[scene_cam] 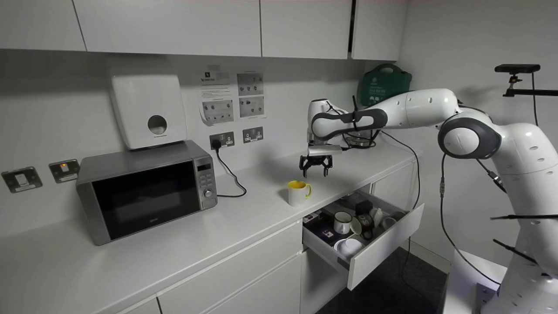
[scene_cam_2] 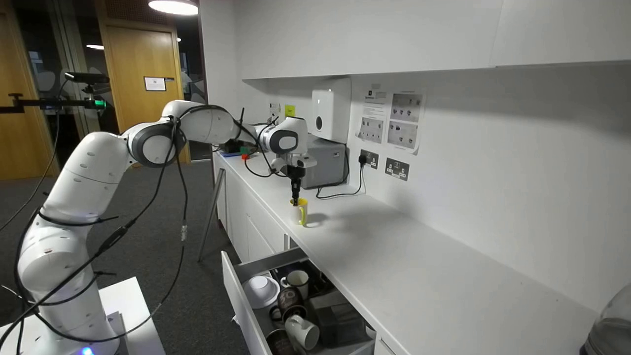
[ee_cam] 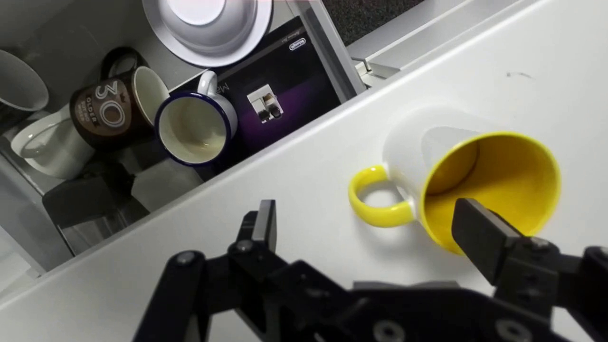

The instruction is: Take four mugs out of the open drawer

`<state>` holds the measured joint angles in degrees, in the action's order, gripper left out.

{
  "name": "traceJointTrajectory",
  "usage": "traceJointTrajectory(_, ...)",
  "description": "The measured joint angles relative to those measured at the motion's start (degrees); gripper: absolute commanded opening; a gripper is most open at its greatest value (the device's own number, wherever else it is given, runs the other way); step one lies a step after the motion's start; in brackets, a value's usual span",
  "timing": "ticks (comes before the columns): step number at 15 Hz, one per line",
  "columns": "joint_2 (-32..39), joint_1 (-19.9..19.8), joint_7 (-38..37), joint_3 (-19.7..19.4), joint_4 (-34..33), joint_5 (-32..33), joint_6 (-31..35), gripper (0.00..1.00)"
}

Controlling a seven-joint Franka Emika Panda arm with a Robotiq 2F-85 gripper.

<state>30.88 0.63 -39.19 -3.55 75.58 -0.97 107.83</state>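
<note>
A mug with yellow inside and yellow handle [scene_cam: 297, 194] stands upright on the counter. My gripper [scene_cam: 315, 173] is above and beside it, jaws wide apart and holding nothing; in the wrist view one finger [ee_cam: 479, 232] overlaps the mug's opening, contact not visible. Below the counter, the drawer [scene_cam: 386, 244] is pulled out. Inside it, in the wrist view, are a cream mug with a blue rim [ee_cam: 228, 111], a brown mug [ee_cam: 109, 109] on its side, a tipped white mug [ee_cam: 52, 147] and another cup [ee_cam: 21, 85], partly cut off.
In the drawer are an upturned white bowl [ee_cam: 204, 28], a dark box with purple print [ee_cam: 304, 80] and a dark see-through container [scene_cam_2: 340, 318]. A microwave [scene_cam: 148, 187] stands farther along the counter [scene_cam: 244, 218], its cable [scene_cam: 235, 179] lying near the wall.
</note>
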Motion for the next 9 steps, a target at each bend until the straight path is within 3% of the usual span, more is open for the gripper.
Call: traceJointTrajectory(9, -5.1, -1.5, 2.0, -1.1, 21.3, -3.2, 8.3, 1.0)
